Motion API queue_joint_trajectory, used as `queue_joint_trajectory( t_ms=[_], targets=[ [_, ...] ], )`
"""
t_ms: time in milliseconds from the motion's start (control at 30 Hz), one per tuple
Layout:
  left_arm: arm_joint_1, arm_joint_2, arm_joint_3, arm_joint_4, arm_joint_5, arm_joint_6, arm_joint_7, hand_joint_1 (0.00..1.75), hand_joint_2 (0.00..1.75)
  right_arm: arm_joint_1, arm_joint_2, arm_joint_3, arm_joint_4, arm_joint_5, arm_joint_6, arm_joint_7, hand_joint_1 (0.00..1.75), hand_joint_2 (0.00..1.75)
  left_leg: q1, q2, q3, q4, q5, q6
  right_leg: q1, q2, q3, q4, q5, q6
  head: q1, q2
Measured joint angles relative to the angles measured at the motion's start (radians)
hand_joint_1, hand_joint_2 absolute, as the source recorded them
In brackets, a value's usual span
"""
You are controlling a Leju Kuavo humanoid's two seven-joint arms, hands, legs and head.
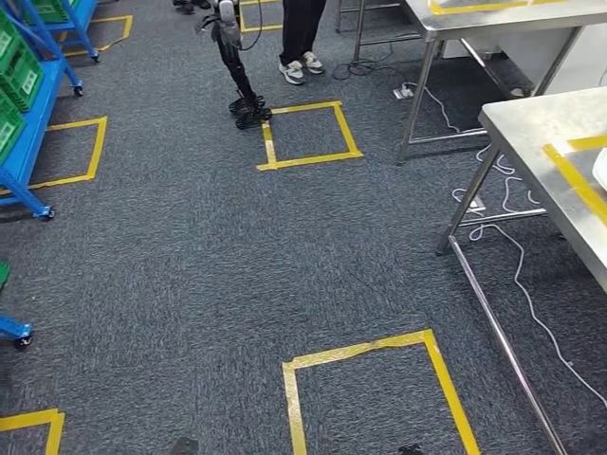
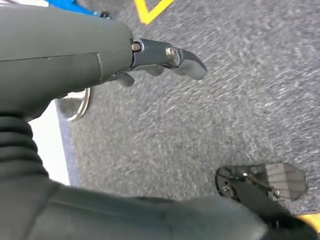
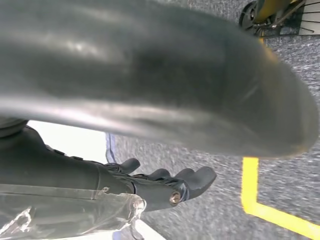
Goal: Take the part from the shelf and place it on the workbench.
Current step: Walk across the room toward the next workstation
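In the head view the blue shelf (image 1: 32,114) with green bins (image 1: 18,66) stands at the left edge, and the steel workbench (image 1: 529,123) with yellow tape on top stands at the right. My left hand (image 2: 166,55) hangs over the carpet, its fingers stretched out with nothing in them. The fingers of my right hand (image 3: 170,185) also lie nearly straight. A clear, plastic-looking thing (image 3: 75,210) lies against that hand. I cannot tell whether the hand holds it or what it is.
A person (image 1: 301,38) stands at the back, next to a dark legged machine (image 1: 243,95). A second steel table (image 1: 494,14) stands at the back right. White cables (image 1: 501,218) run under the workbench. Yellow tape squares (image 1: 379,379) mark the grey carpet.
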State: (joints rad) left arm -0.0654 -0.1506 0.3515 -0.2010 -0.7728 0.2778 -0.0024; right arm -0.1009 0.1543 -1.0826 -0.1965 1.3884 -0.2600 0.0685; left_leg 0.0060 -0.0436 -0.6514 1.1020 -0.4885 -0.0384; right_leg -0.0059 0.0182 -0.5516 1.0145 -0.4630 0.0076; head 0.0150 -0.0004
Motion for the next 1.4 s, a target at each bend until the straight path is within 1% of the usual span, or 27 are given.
queue_joint_trajectory(
  t_ms=[67, 100, 133, 200, 267, 300, 367, 400, 467, 533, 567, 600, 633, 667, 733, 800, 833, 900, 967, 1033, 1067, 1100, 1133, 1167, 1267, 1333, 1400],
  targets=[
    [-0.003, 0.0, -0.002, 0.0, 0.005, -0.017, 0.0, 0.0, 1.75, 0.001, -0.002, 0.0, 0.0, 0.005, -0.001, -0.005, 0.0, 0.0, 0.001, 0.023, -0.058, 0.126, -0.056, -0.005, 0.002, -0.032, -0.001, 0.0, -0.002, -0.004, -0.002, 0.0],
    [-0.002, 0.0, -0.002, 0.0, 0.01, -0.025, 0.0, 0.0, 1.31, 0.001, -0.002, 0.0, 0.0, 0.009, -0.001, -0.008, 0.0, 0.0, 0.001, 0.027, -0.072, 0.159, -0.062, -0.007, 0.003, -0.047, -0.001, 0.0, -0.003, -0.004, -0.002, 0.0],
    [-0.001, 0.0, -0.002, 0.0, 0.014, -0.033, 0.0, 0.0, 0.87, -0.001, -0.003, 0.0, 0.0, 0.012, -0.001, -0.01, 0.0, 0.0, 0.001, 0.03, -0.07, 0.158, -0.049, -0.008, 0.003, -0.061, -0.001, 0.0, -0.004, -0.004, -0.002, 0.0],
    [-0.001, 0.001, -0.001, 0.0, 0.019, -0.04, 0.0, 0.0, 0.0, -0.004, -0.003, 0.0, 0.0, 0.015, -0.001, -0.012, 0.0, 0.0, 0.001, 0.053, -0.013, 0.06, 0.011, -0.008, 0.003, -0.084, 0.003, 0.0, -0.007, 0.0, -0.003, 0.0],
    [-0.005, 0.001, -0.001, 0.0, 0.024, -0.048, 0.0, 0.0, 0.0, -0.004, -0.004, 0.0, 0.0, 0.016, -0.003, -0.016, 0.0, 0.0, -0.003, 0.1, 0.052, -0.059, 0.051, -0.002, 0.009, -0.106, 0.007, 0.004, -0.013, 0.01, -0.004, 0.0],
    [-0.007, 0.001, 0.0, 0.0, 0.03, -0.056, 0.0, 0.0, 0.0, -0.005, -0.005, 0.001, -0.001, 0.017, -0.005, -0.017, 0.0, 0.0, -0.005, 0.114, 0.067, -0.089, 0.055, 0.004, 0.013, -0.116, 0.009, 0.005, -0.016, 0.015, -0.003, 0.0],
    [-0.007, 0.002, 0.007, 0.0, 0.05, -0.082, 0.003, 0.0, 0.0, -0.009, -0.006, 0.001, -0.001, 0.013, -0.005, -0.022, 0.0, 0.0, -0.008, 0.102, 0.07, -0.103, 0.052, 0.02, 0.015, -0.137, 0.015, 0.004, -0.021, 0.024, 0.0, 0.0],
    [-0.005, 0.003, 0.012, 0.0, 0.06, -0.097, 0.006, 0.0, 0.0, -0.014, -0.007, 0.001, -0.002, 0.003, -0.001, -0.025, 0.0, 0.0, -0.007, 0.092, 0.07, -0.104, 0.053, 0.025, 0.013, -0.13, 0.016, 0.007, -0.026, 0.03, 0.002, 0.0],
    [-0.003, 0.007, 0.023, 0.0, 0.076, -0.118, 0.012, 0.0, 0.0, -0.022, -0.008, -0.002, -0.002, -0.021, 0.01, -0.033, 0.0, 0.0, -0.003, 0.072, 0.071, -0.107, 0.057, 0.037, 0.008, -0.081, -0.002, 0.057, -0.061, 0.041, 0.005, 0.0],
    [-0.006, 0.009, 0.032, 0.0, 0.085, -0.131, 0.014, 0.0, 0.0, -0.022, -0.01, -0.007, -0.002, -0.041, 0.022, -0.038, 0.0, 0.0, -0.001, 0.049, 0.07, -0.107, 0.059, 0.045, 0.005, -0.032, -0.059, 0.181, -0.124, 0.046, 0.009, 0.0],
    [-0.007, 0.01, 0.036, 0.0, 0.092, -0.138, 0.014, 0.0, 0.0, -0.02, -0.01, -0.011, -0.002, -0.054, 0.033, -0.042, 0.0, 0.0, -0.001, 0.036, 0.07, -0.107, 0.059, 0.047, 0.005, -0.025, -0.09, 0.245, -0.148, 0.047, 0.009, 0.0],
    [-0.006, 0.011, 0.041, 0.0, 0.102, -0.148, 0.013, 0.0, 0.0, -0.019, -0.01, -0.018, -0.002, -0.072, 0.047, -0.047, 0.0, 0.0, -0.001, 0.023, 0.07, -0.107, 0.06, 0.047, 0.005, -0.023, -0.111, 0.283, -0.154, 0.047, 0.009, 0.0],
    [-0.005, 0.012, 0.05, 0.0, 0.118, -0.161, 0.012, 0.0, 0.0, -0.019, -0.011, -0.028, -0.002, -0.094, 0.063, -0.055, 0.0, 0.0, -0.001, 0.01, 0.07, -0.107, 0.06, 0.047, 0.004, -0.022, -0.116, 0.285, -0.14, 0.046, 0.01, 0.0],
    [-0.004, 0.012, 0.061, 0.0, 0.138, -0.174, 0.009, 0.0, 0.0, -0.019, -0.011, -0.04, -0.002, -0.117, 0.079, -0.063, 0.0, 0.0, 0.0, -0.002, 0.072, -0.107, 0.06, 0.045, 0.003, -0.019, -0.103, 0.248, -0.109, 0.046, 0.01, 0.0],
    [-0.003, 0.014, 0.092, 0.0, 0.184, -0.197, -0.001, 0.0, 0.0, -0.021, -0.013, -0.067, -0.002, -0.16, 0.103, -0.08, 0.0, 0.0, 0.001, -0.024, 0.073, -0.105, 0.061, 0.038, -0.004, 0.008, -0.045, 0.114, -0.039, 0.048, 0.01, 0.0],
    [-0.005, 0.015, 0.125, 0.0, 0.214, -0.209, -0.012, 0.0, 0.0, -0.023, -0.014, -0.093, -0.002, -0.187, 0.116, -0.091, 0.0, 0.0, 0.0, -0.04, 0.069, -0.103, 0.064, 0.026, -0.01, 0.039, -0.008, 0.029, -0.013, 0.046, 0.009, 0.0],
    [-0.004, 0.016, 0.139, 0.0, 0.223, -0.212, -0.016, 0.0, 0.0, -0.024, -0.014, -0.104, -0.002, -0.195, 0.119, -0.094, 0.0, 0.0, 0.0, -0.047, 0.065, -0.105, 0.067, 0.019, -0.009, 0.046, -0.004, 0.019, -0.015, 0.042, 0.009, 0.0],
    [-0.001, 0.018, 0.164, 0.0, 0.236, -0.219, -0.024, 0.0, 0.0, -0.025, -0.015, -0.124, -0.002, -0.209, 0.122, -0.097, 0.0, 0.0, 0.003, -0.052, 0.061, -0.109, 0.072, 0.007, -0.007, 0.034, -0.004, 0.016, -0.009, 0.027, 0.009, 0.0],
    [0.0, 0.021, 0.187, 0.0, 0.25, -0.224, -0.035, 0.0, 0.0, -0.025, -0.018, -0.139, -0.004, -0.221, 0.122, -0.099, 0.0, 0.0, 0.002, -0.021, 0.045, -0.077, 0.046, -0.001, -0.007, 0.019, -0.005, 0.012, -0.003, 0.013, 0.003, 0.0],
    [-0.005, 0.024, 0.208, 0.0, 0.261, -0.225, -0.047, 0.0, 0.0, -0.023, -0.02, -0.153, -0.005, -0.231, 0.122, -0.1, 0.0, 0.0, 0.0, 0.018, -0.005, 0.033, -0.019, -0.005, -0.004, 0.0, -0.007, 0.01, -0.001, 0.004, -0.003, 0.0],
    [-0.006, 0.025, 0.218, 0.0, 0.265, -0.226, -0.051, 0.0, 0.0, -0.022, -0.021, -0.16, -0.005, -0.234, 0.122, -0.099, 0.0, 0.0, 0.001, 0.025, -0.036, 0.1, -0.051, -0.007, -0.003, -0.011, -0.009, 0.01, -0.002, 0.002, -0.004, 0.0],
    [-0.006, 0.026, 0.227, 0.0, 0.267, -0.226, -0.053, 0.0, 0.0, -0.021, -0.021, -0.165, -0.005, -0.236, 0.122, -0.099, 0.0, 0.0, 0.001, 0.028, -0.057, 0.15, -0.067, -0.007, -0.001, -0.02, -0.01, 0.01, -0.002, 0.001, -0.004, 0.0],
    [-0.004, 0.027, 0.234, 0.0, 0.268, -0.226, -0.054, 0.0, 0.0, -0.02, -0.022, -0.169, -0.005, -0.238, 0.122, -0.099, 0.0, 0.0, 0.001, 0.028, -0.063, 0.168, -0.065, -0.007, -0.001, -0.029, -0.01, 0.01, -0.002, 0.001, -0.004, 0.0],
    [-0.003, 0.029, 0.24, 0.0, 0.266, -0.226, -0.054, 0.0, 0.0, -0.02, -0.022, -0.173, -0.005, -0.238, 0.121, -0.098, 0.0, 0.0, 0.0, 0.029, -0.05, 0.15, -0.046, -0.005, 0.0, -0.036, -0.01, 0.01, -0.002, 0.001, -0.004, 0.0],
    [-0.004, 0.033, 0.253, 0.0, 0.256, -0.227, -0.049, 0.0, 0.0, -0.022, -0.022, -0.179, -0.005, -0.237, 0.121, -0.098, 0.0, 0.0, -0.003, 0.058, 0.052, -0.033, 0.036, 0.005, 0.003, -0.053, -0.007, 0.013, -0.005, 0.007, -0.005, 0.0],
    [-0.007, 0.034, 0.257, 0.0, 0.251, -0.227, -0.044, 0.0, 0.0, -0.023, -0.022, -0.181, -0.005, -0.236, 0.12, -0.098, 0.0, 0.0, -0.007, 0.074, 0.084, -0.1, 0.045, 0.013, 0.009, -0.063, -0.007, 0.014, -0.006, 0.016, -0.004, 0.0],
    [-0.006, 0.035, 0.259, 0.0, 0.249, -0.228, -0.042, 0.0, 0.0, -0.024, -0.022, -0.183, -0.005, -0.236, 0.119, -0.098, 0.0, 0.0, -0.008, 0.066, 0.084, -0.108, 0.045, 0.024, 0.01, -0.072, -0.007, 0.011, -0.007, 0.026, -0.003, 0.0]
  ],
)
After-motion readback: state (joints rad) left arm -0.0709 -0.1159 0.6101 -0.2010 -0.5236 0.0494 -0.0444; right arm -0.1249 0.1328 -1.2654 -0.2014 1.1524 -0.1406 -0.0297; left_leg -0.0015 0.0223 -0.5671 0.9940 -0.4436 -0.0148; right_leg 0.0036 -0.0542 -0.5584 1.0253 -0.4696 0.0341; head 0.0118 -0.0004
